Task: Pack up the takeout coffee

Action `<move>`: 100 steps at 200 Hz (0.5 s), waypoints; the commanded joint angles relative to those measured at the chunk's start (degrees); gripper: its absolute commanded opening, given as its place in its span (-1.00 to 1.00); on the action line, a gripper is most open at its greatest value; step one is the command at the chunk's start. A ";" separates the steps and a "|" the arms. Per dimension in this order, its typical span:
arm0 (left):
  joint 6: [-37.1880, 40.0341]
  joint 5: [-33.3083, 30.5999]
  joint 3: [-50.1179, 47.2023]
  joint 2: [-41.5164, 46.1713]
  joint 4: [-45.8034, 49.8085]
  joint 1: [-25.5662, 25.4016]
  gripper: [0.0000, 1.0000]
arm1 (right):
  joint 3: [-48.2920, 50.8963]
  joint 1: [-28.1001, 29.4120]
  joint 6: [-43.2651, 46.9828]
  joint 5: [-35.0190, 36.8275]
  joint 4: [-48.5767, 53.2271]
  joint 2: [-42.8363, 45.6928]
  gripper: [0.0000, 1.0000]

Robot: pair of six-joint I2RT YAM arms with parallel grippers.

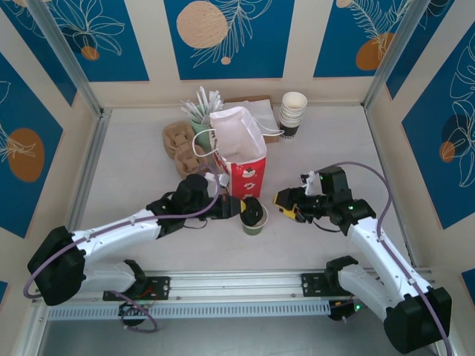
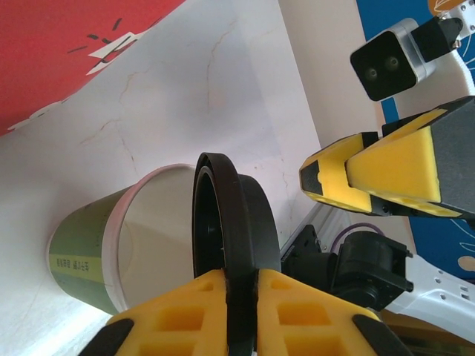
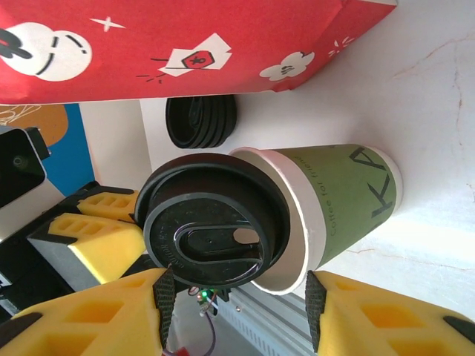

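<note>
At the desk's point(image 1: 133, 170) middle, at 6 o'clock of the red bag point(image 1: 245, 176), the takeout coffee cup point(image 1: 254, 222) stands upright and not yet capped. The left fingers point(image 2: 194, 298), at its 9 o'clock, pinch the rim of the black lid point(image 2: 239, 215), which sits askew over the mouth. The right fingers point(image 3: 89, 320) are spread at 3 o'clock, just beside the cup. Lidding looks to be the step in hand; next, the lid needs centring and pressing flat.

Green cup point(image 3: 349, 196), black lid point(image 3: 211, 226), red snowman-print bag point(image 3: 245, 30).
</note>
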State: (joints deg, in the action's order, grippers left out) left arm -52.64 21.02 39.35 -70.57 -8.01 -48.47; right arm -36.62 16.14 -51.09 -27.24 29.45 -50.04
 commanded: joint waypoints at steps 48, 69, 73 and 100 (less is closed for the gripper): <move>-0.13 0.87 -0.57 -1.37 -1.04 1.32 -0.64 | 1.35 1.26 -0.59 -0.80 -2.73 -2.02 0.06; -0.13 0.78 -0.76 -1.56 -0.87 1.45 -0.61 | 1.55 1.68 -0.59 -0.60 -3.28 -2.46 0.09; -0.13 0.78 -0.83 -1.59 -0.87 1.45 -0.60 | 1.55 1.70 -0.59 -0.53 -3.41 -2.59 0.09; -0.08 0.44 -1.27 -1.59 -0.70 1.52 -0.57 | 1.89 2.29 -0.73 -0.37 -4.13 -3.21 0.11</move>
State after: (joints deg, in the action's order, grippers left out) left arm -52.62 21.02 39.22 -71.75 -8.14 -47.83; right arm -35.83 17.82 -51.27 -27.20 26.41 -52.75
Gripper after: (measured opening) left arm 0.209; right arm 0.552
